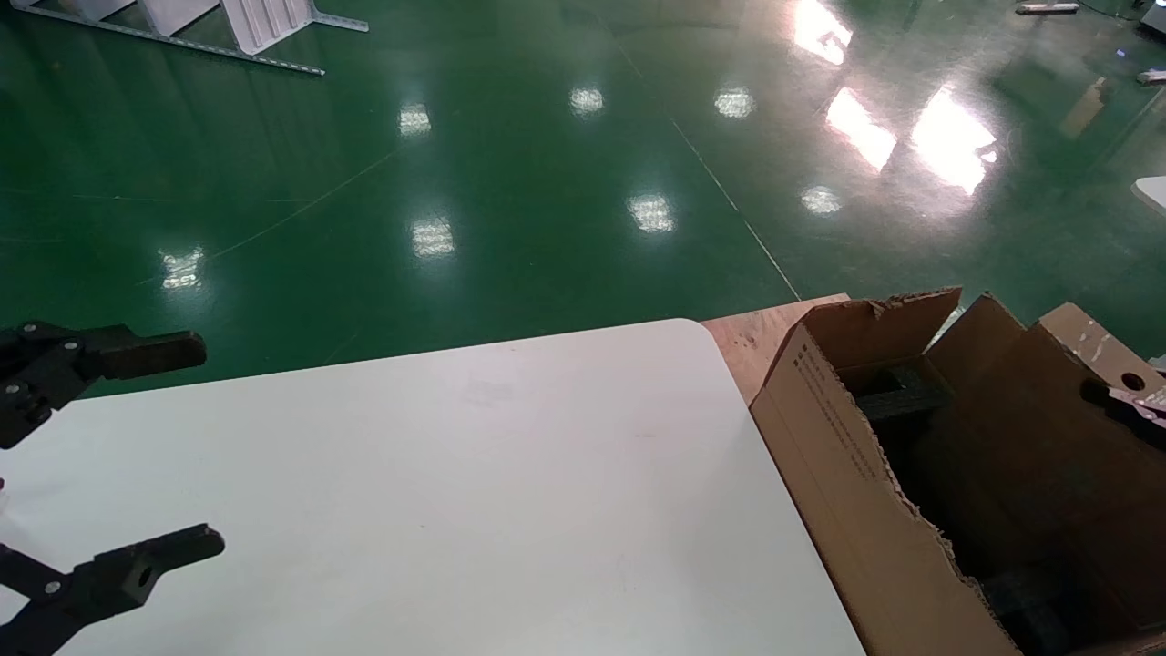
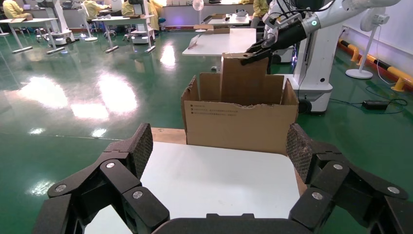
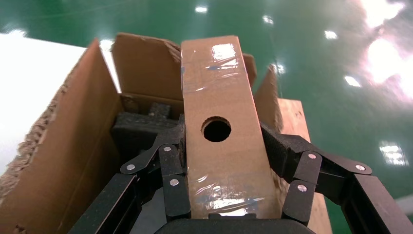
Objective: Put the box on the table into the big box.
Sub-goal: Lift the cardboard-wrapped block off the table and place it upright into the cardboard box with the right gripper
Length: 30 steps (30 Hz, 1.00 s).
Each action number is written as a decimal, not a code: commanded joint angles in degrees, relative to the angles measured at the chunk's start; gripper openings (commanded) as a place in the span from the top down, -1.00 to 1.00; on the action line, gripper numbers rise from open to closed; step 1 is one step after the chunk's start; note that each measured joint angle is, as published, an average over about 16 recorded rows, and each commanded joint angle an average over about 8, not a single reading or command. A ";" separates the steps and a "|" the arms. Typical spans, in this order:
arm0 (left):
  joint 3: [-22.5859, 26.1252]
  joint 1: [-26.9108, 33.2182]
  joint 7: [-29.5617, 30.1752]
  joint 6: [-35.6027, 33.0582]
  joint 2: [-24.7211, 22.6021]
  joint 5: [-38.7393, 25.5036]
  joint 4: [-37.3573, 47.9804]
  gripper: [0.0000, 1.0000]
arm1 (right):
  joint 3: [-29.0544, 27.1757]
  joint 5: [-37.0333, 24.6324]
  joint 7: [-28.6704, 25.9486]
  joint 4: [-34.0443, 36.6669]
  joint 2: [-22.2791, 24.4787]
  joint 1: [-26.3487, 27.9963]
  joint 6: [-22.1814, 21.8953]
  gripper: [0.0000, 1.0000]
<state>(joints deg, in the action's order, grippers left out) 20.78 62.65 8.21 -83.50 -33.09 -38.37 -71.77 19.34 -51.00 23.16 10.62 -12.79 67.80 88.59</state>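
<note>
The small taped box (image 3: 219, 97), with a round hole in its narrow face, stands upright in my right gripper (image 3: 221, 141), which is shut on its sides. It hangs in the opening of the big box (image 1: 820, 410), a torn-edged carton beside the table's right end, and its lower part is below the rim. Black foam (image 3: 141, 131) lies inside. The small box (image 1: 1029, 437) and right gripper (image 1: 1130, 405) show at the far right of the head view. My left gripper (image 1: 209, 445) is open and empty over the white table (image 1: 510, 474) at its left end.
A wooden board (image 1: 747, 342) lies under the big box. The carton's flaps stand up around the opening. In the left wrist view the big box (image 2: 241, 126) is beyond the table's far edge. Green floor surrounds the table.
</note>
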 commanded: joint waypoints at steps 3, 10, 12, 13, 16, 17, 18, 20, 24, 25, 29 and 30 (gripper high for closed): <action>0.00 0.00 0.00 0.00 0.00 0.00 0.00 -1.00 | -0.90 0.90 0.71 4.78 -0.56 -0.91 0.28 1.00; 0.00 0.00 0.00 0.00 0.00 0.00 0.00 -1.00 | -1.65 1.50 1.51 9.82 -1.76 -0.64 0.11 1.00; 0.00 0.00 0.00 0.00 0.00 0.00 0.00 -1.00 | -1.56 1.35 1.77 10.52 -2.00 -0.39 0.08 1.00; 0.00 0.00 0.00 0.00 0.00 0.00 0.00 -1.00 | -1.50 1.25 1.85 10.86 -2.10 -0.23 0.06 1.00; 0.01 0.00 0.00 0.00 0.00 0.00 0.00 -1.00 | -1.22 0.93 2.04 11.81 -2.34 0.27 -0.14 1.00; 0.01 0.00 0.00 0.00 0.00 0.00 0.00 -1.00 | -1.11 0.83 2.14 12.13 -2.43 0.46 -0.25 1.00; 0.01 0.00 0.00 0.00 0.00 0.00 0.00 -1.00 | -1.00 0.72 2.24 12.46 -2.53 0.66 -0.35 1.00; 0.01 0.00 0.00 0.00 0.00 0.00 0.00 -1.00 | -0.73 0.49 2.45 13.12 -2.74 1.06 -0.60 1.00; 0.01 0.00 0.00 0.00 0.00 0.01 0.00 -1.00 | -0.08 0.06 3.11 14.23 -3.06 1.98 -1.16 1.00; 0.01 0.00 0.00 0.00 0.00 0.01 0.00 -1.00 | 0.09 -0.04 3.26 14.48 -3.12 2.23 -1.29 1.00; 0.01 0.00 0.00 0.00 0.00 0.01 0.00 -1.00 | 0.81 -0.41 3.82 15.31 -3.28 3.36 -1.78 1.00; 0.01 0.00 0.00 0.00 0.00 0.01 0.00 -1.00 | 1.00 -0.50 3.94 15.51 -3.33 3.65 -1.90 1.00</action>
<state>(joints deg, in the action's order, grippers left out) 20.79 62.65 8.20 -83.50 -33.08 -38.37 -71.77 20.34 -51.48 27.06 26.14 -16.12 71.48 86.71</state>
